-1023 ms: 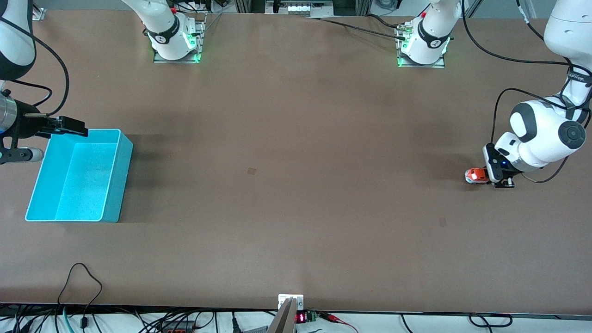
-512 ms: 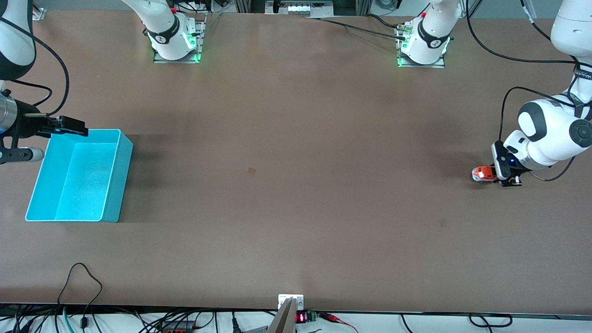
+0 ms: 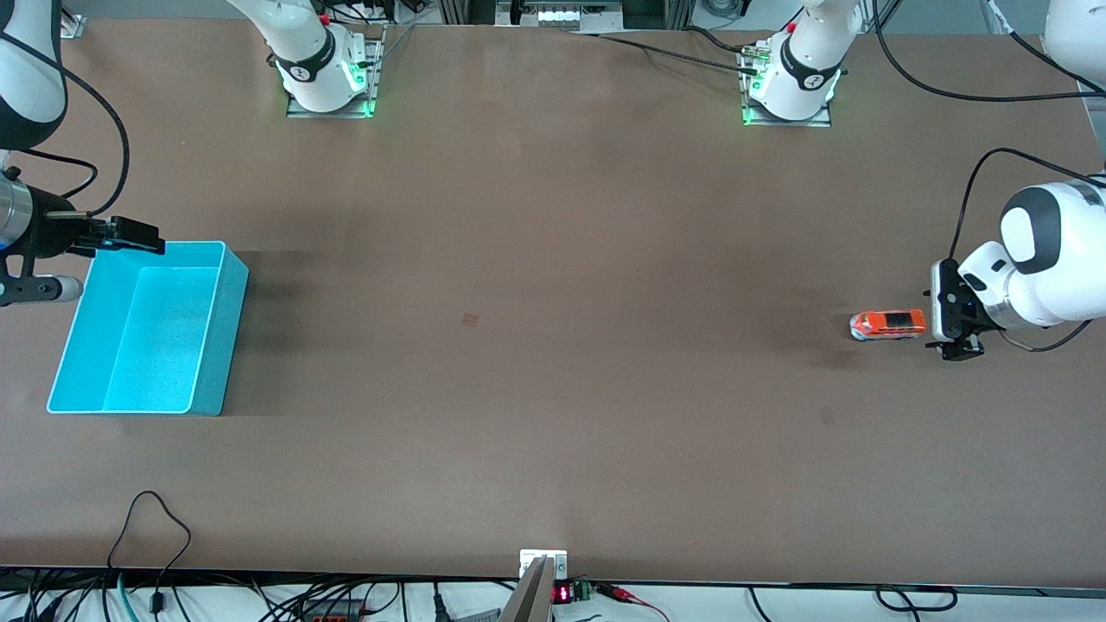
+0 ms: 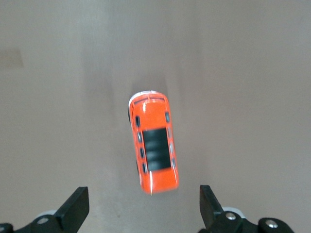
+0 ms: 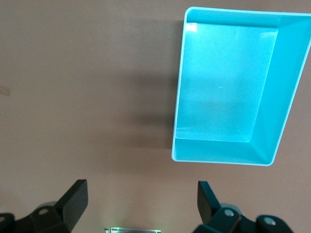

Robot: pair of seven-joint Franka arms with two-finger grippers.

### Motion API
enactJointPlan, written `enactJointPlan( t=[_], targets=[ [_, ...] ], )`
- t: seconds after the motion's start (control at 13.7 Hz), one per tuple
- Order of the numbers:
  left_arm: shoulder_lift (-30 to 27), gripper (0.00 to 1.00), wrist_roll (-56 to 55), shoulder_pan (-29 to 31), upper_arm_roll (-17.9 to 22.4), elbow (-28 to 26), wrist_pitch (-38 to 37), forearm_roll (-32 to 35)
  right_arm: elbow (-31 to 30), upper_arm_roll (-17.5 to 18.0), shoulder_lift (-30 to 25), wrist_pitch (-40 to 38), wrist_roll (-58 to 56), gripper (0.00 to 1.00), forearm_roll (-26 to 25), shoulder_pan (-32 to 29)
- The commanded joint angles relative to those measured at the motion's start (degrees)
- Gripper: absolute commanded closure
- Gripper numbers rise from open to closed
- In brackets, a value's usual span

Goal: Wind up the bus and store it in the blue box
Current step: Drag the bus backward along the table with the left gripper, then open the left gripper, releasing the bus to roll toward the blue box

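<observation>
The left gripper has let go of the bus and backed off, fingers wide and empty. Bare table separates bus from box, where the waiting right gripper hangs open over the rim.

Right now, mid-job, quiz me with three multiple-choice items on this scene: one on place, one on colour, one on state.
1. Where is the bus?
A. in the blue box
B. on the table, toward the left arm's end
C. held in the air

2. What colour is the bus's body?
A. orange
B. green
C. yellow

3. How is the left end effector?
A. shut on the bus
B. open, beside the bus
C. over the box

Answers: 1 B, it sits on the table, and the blue box holds nothing. 2 A, orange with dark roof panel. 3 B, its fingers are spread, the bus free.
</observation>
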Motion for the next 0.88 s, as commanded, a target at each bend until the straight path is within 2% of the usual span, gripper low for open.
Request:
enactJointPlan(
  t=[0.0, 0.29, 0.44, 0.66, 0.8],
  targets=[
    [-0.8, 0.0, -0.2, -3.2, -0.1, 0.1, -1.4, 0.7, 0.3, 0.4, -0.2, -0.8, -0.6, 0.0, 0.1, -0.5],
    [-0.6, 0.0, -2.1, -9.3, -0.3, 0.2, 0.1, 0.0, 0.3, 0.4, -0.2, -0.8, -0.6, 0.0, 0.1, -0.5],
    [0.0, 0.0, -3.7, -12.1, -0.2, 0.1, 6.0, 0.8, 0.3, 0.4, -0.2, -1.0, -0.6, 0.0, 0.1, -0.5],
    [0.5, 0.0, -4.8, -12.2, -0.2, 0.1, 8.5, -0.2, 0.3, 0.4, -0.2, -1.1, -0.6, 0.0, 0.1, -0.5],
    [0.2, 0.0, -11.1, -13.0, -0.2, 0.8, 8.6, 0.2, 0.3, 0.4, -0.2, -1.1, -0.6, 0.0, 0.1, -0.5]
  ],
)
